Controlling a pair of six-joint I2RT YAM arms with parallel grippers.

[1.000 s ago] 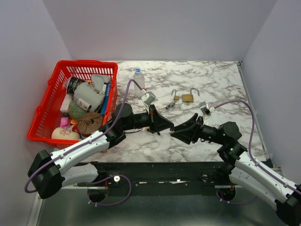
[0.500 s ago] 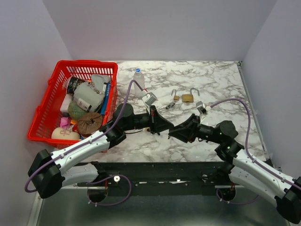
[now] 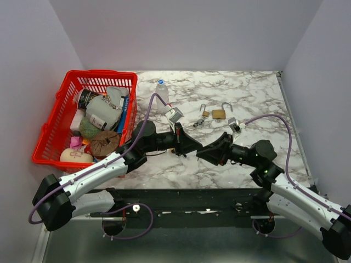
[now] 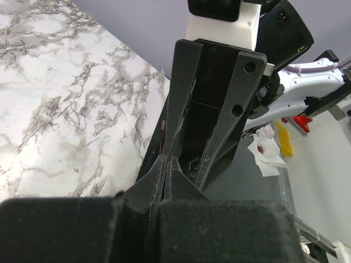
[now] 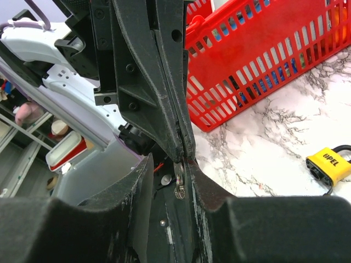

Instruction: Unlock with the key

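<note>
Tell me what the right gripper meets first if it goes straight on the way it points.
The key, hanging between the fingers of the right gripper and pinched by the left gripper; just behind it, that gripper itself. Depth is unclear.

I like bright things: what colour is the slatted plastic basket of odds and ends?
Bright red; the slatted plastic basket shows best in the top external view.

Marble table (image 3: 247, 93) holds a red basket (image 3: 52, 125), bottle (image 3: 162, 94), brass padlock (image 3: 219, 114) (shackle open), perhaps keys (image 3: 198, 124) beside.
</note>
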